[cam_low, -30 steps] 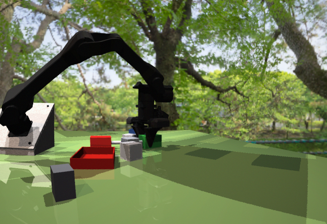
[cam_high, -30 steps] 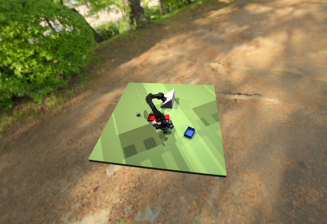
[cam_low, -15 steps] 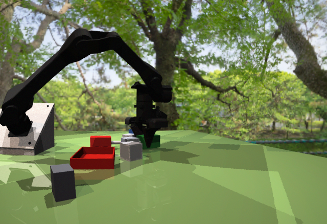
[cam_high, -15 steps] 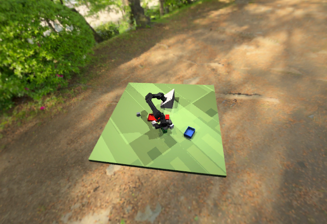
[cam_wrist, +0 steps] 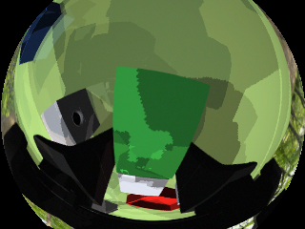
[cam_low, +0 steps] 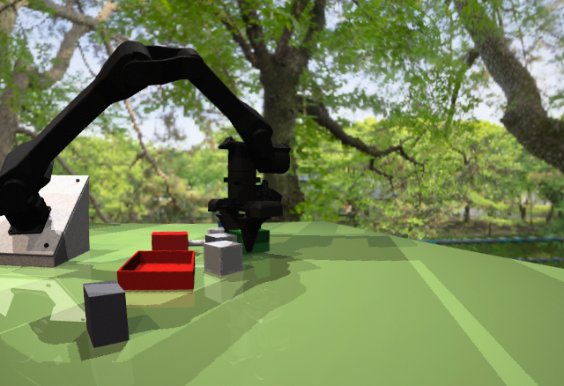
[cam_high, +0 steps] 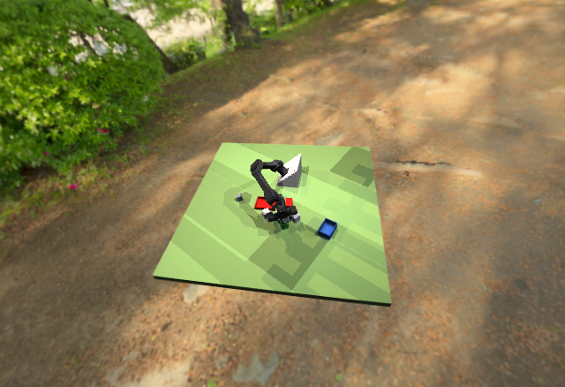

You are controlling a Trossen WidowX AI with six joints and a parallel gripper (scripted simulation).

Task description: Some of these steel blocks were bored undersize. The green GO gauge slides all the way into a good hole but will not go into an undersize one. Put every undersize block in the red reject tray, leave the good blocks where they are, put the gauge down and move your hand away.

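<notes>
Gripping the green box-shaped GO gauge in the black tool, presumably mid-check, with 0 grey steel blocks visibly inside the red open tray, sorting apparently unfinished.

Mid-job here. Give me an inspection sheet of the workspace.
Surface: green tabletop, patched with light and shadow.
Gauge: green gauge held; whether its pin is in a hole, cannot tell.
Blocks: several steel blocks outside the reject tray; one dark block stands apart. Bores unproven by sight.
Reject tray: red reject tray, no block seen in it.
Clutter: red handle with a pale rod; blue tray.
Gripper: gripper shut on the gauge.
Cables: nothing seen.
Surroundings: trees, bushes, dirt path.
</notes>
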